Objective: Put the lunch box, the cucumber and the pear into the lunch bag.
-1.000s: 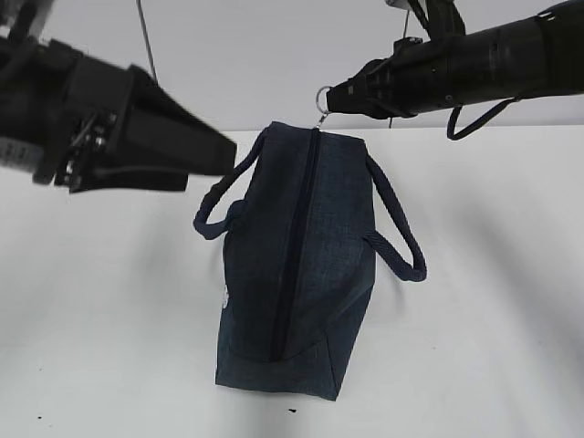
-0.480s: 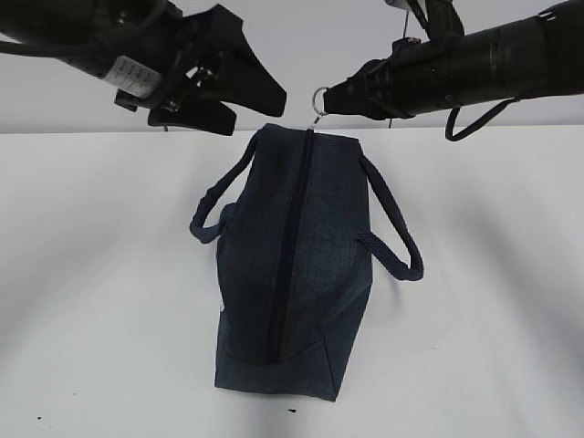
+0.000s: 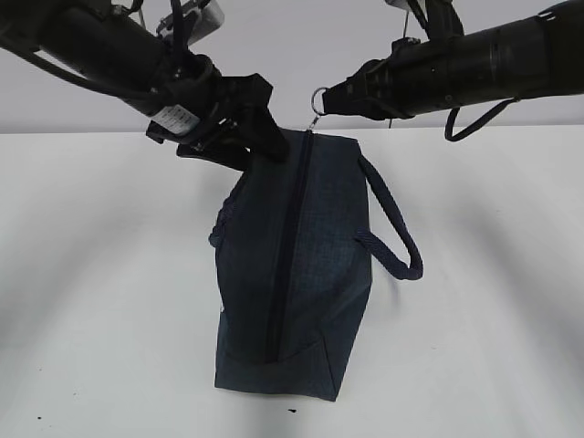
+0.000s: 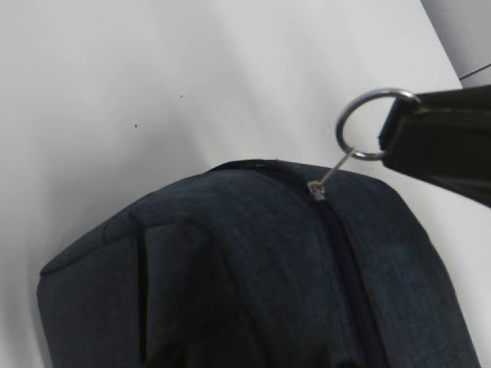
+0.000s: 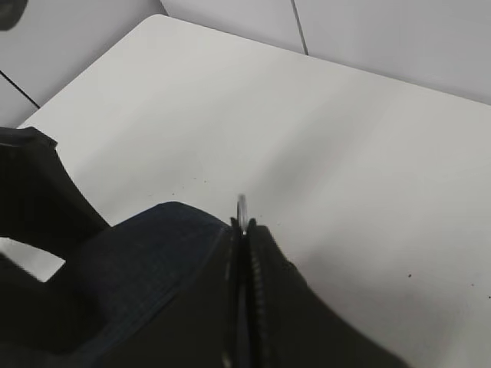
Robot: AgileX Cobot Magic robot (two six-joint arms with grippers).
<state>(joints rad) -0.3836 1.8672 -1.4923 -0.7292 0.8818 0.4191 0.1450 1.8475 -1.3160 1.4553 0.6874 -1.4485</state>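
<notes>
The dark navy lunch bag (image 3: 301,274) lies on the white table (image 3: 109,301), its top zipper (image 3: 283,255) closed along its whole length. My right gripper (image 3: 330,99) is shut on the metal ring pull (image 3: 319,98) at the bag's far end; the ring (image 4: 368,123) shows in the left wrist view too. My left gripper (image 3: 255,146) sits at the bag's far left top corner, its fingers against the fabric and the left handle (image 3: 219,228). How its jaws stand is hidden in dark fabric. The lunch box, the cucumber and the pear are out of view.
The bag's right handle (image 3: 392,237) loops out to the right. White table surface lies on both sides of the bag and in front of it. A grey wall (image 3: 274,55) stands behind the table's far edge.
My left arm has swung in from the left and down onto the bag's far left corner, and the left handle has been pushed in toward the bag. The right gripper has held still on the ring.
</notes>
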